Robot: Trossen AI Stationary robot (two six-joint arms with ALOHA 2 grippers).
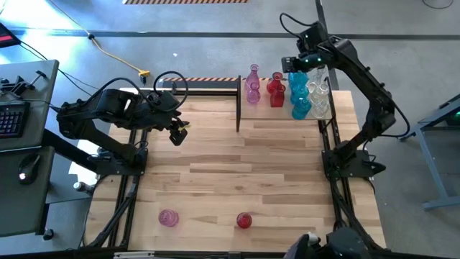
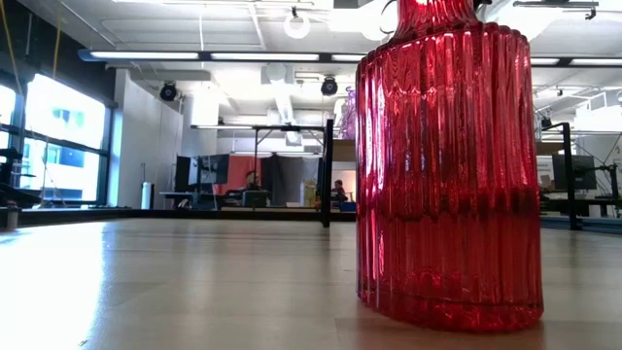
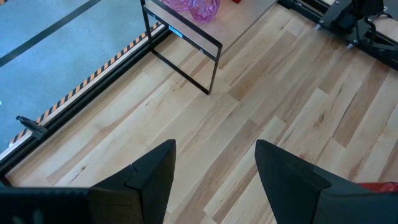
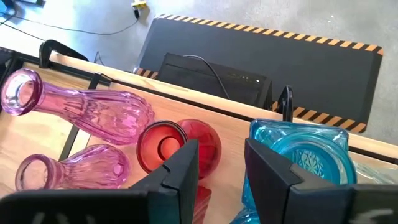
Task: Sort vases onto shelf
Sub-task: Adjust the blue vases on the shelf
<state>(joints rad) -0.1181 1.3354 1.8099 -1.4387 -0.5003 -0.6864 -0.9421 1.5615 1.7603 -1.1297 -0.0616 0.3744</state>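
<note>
Two sets of jaws are mine. My left gripper (image 1: 177,134) hangs over the bare planks of the desk (image 1: 237,180), left of the shelf, its jaws about half open with nothing between them and nothing touching them. My right gripper (image 4: 214,165) hovers above the shelf (image 1: 284,111) at the far right of the desk. Its jaws stand only narrowly parted, empty, poised over the gap between a red vase (image 4: 177,146) and a turquoise vase (image 4: 308,152); I cannot tell whether the fingers brush either one.

On the shelf the vases stand upright in a tight cluster, long axes vertical, mouths up: two pink tall-necked vases (image 1: 252,83) at the left, red next, turquoise, then clear glass (image 1: 319,92) at the right.

Near the front edge of the desk, well apart from the shelf, two more stand upright: a pink vase (image 1: 168,217) and a ribbed red one (image 1: 244,220), the pink to the left.
</note>
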